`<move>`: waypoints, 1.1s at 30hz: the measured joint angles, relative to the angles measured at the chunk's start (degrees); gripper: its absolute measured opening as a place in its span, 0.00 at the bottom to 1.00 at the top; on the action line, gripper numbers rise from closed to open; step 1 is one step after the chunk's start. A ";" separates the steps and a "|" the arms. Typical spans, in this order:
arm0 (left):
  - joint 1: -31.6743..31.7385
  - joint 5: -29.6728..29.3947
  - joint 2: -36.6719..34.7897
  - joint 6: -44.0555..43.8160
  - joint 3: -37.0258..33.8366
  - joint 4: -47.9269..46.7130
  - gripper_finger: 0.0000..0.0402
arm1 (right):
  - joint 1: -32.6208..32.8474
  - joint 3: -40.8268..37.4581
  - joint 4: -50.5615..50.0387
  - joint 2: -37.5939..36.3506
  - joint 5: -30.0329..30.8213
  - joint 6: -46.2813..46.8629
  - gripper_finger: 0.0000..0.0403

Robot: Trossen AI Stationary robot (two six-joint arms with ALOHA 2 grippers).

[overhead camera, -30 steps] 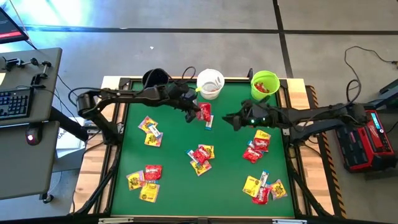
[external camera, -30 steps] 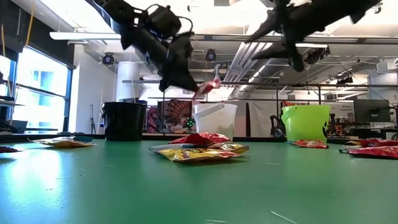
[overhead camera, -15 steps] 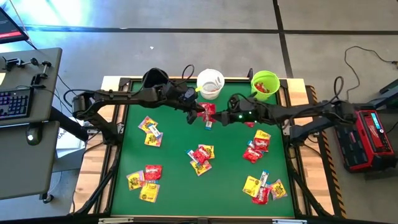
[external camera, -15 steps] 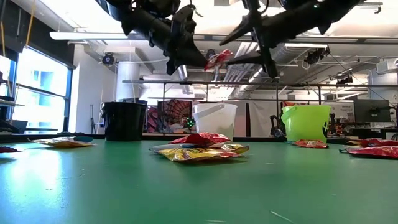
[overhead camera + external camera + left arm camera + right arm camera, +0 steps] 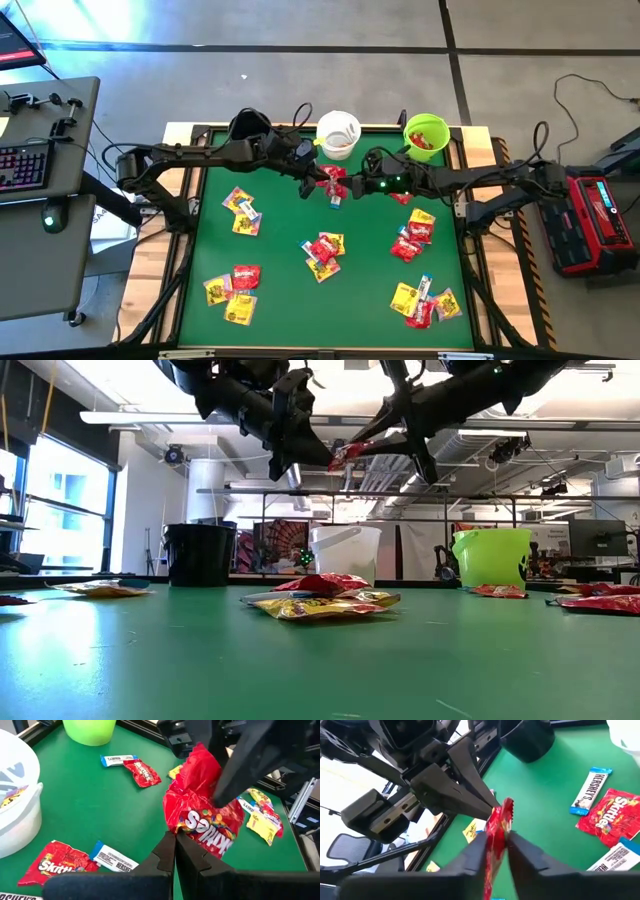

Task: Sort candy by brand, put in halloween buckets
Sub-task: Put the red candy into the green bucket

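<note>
A red Skittles candy packet [image 5: 335, 178] hangs in the air between my two grippers, in front of the white bucket [image 5: 338, 133]. My left gripper [image 5: 320, 178] comes from the table's left and is shut on it. My right gripper [image 5: 351, 184] comes from the right and is closed on its other end. The black bucket [image 5: 248, 126] and the green bucket [image 5: 426, 135] stand along the far edge. Both the white and the green bucket have candy in them. More candy lies in small heaps on the green table [image 5: 280, 240]. My left gripper pinches the packet's edge nearest it [image 5: 184, 831] between its two shut fingertips, coming from the table's left and slanting down. The packet is crumpled and lifted clear of the table. My right gripper pinches the packet's opposite end [image 5: 498, 831] between its two fingers [image 5: 470, 851], coming from the table's right, nearly level. One of its fingers [image 5: 235, 780] lies over the packet's face.
Candy heaps lie at the left [image 5: 242, 210], the middle [image 5: 322, 255], the near left [image 5: 232, 290], the right [image 5: 412, 235] and the near right [image 5: 425, 300]. A red packet and a white-and-blue bar [image 5: 114, 859] lie under the held packet.
My left gripper has risen with the red packet, then held still. My right gripper has gone toward the table's left, up to the packet, and has shut its wide-open fingers on the packet's free end.
</note>
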 joint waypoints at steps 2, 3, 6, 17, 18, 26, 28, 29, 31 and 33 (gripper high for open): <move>0.27 0.02 0.00 0.36 0.00 0.03 0.00 | 0.00 0.00 0.29 0.00 0.44 -0.02 0.04; 0.31 -0.18 0.00 0.10 0.00 0.10 0.00 | 0.00 0.00 0.44 0.00 0.60 -0.02 0.02; 0.69 -0.84 0.00 -0.43 0.02 0.35 0.02 | 0.00 0.00 0.46 0.00 0.73 0.07 0.03; 1.06 -0.78 0.00 2.03 0.02 0.81 0.26 | -1.97 0.02 0.27 -1.27 0.81 -0.08 0.00; 1.06 -0.86 0.00 1.39 0.02 1.23 0.28 | -2.65 0.02 -0.09 -1.75 0.73 -0.46 0.00; 1.20 -5.96 0.00 -3.44 0.07 3.50 0.38 | -12.55 0.02 -12.30 -10.93 -2.29 -6.03 0.00; 1.39 -6.33 0.00 -3.69 0.07 3.50 0.38 | -15.90 0.02 -18.36 -14.40 -2.41 -7.44 0.00; 1.39 -6.49 0.00 -3.70 0.07 3.50 0.38 | -17.75 0.02 -21.72 -16.17 -2.37 -8.10 0.00; 1.37 -6.80 0.00 -3.70 0.07 3.52 0.38 | -21.40 0.02 -28.12 -19.71 -1.59 -9.78 0.00; 1.37 -8.00 0.00 -3.68 0.07 3.45 0.38 | -25.17 0.02 -33.95 -22.82 0.25 -11.90 0.00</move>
